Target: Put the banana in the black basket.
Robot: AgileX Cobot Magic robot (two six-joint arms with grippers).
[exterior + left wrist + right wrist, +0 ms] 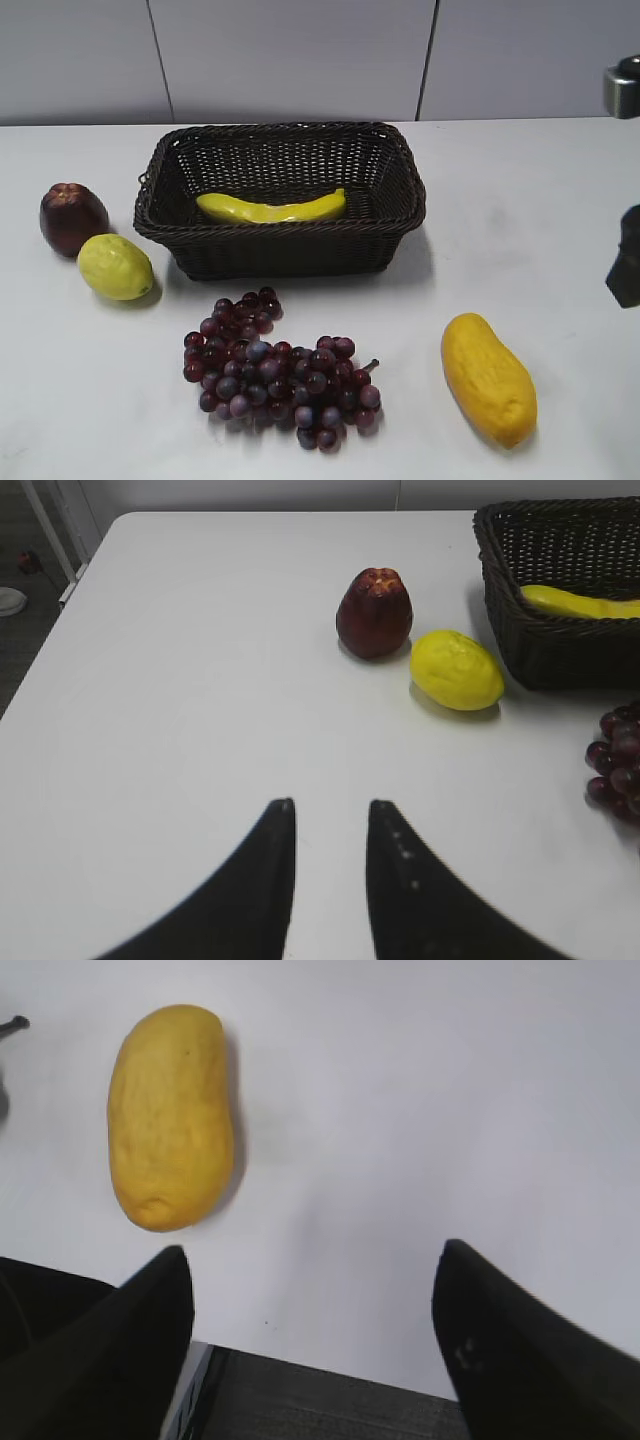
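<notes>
The banana (272,208) is long, curved and glossy yellow. It lies inside the black basket (400,160), a dark woven wicker basket at the back middle of the table. Both also show at the right edge of the left wrist view: the banana (585,603) and the basket (545,645). My left gripper (330,805) is empty, its fingers a narrow gap apart, over bare table well to the left of the basket. My right gripper (312,1250) is wide open and empty over the table's edge; a dark part of it shows at the right edge of the exterior view (625,270).
A dark red fruit (72,216) and a lemon (115,266) sit left of the basket. A bunch of purple grapes (280,370) lies in front of it. A plump orange-yellow fruit (488,378) lies front right, also in the right wrist view (170,1115).
</notes>
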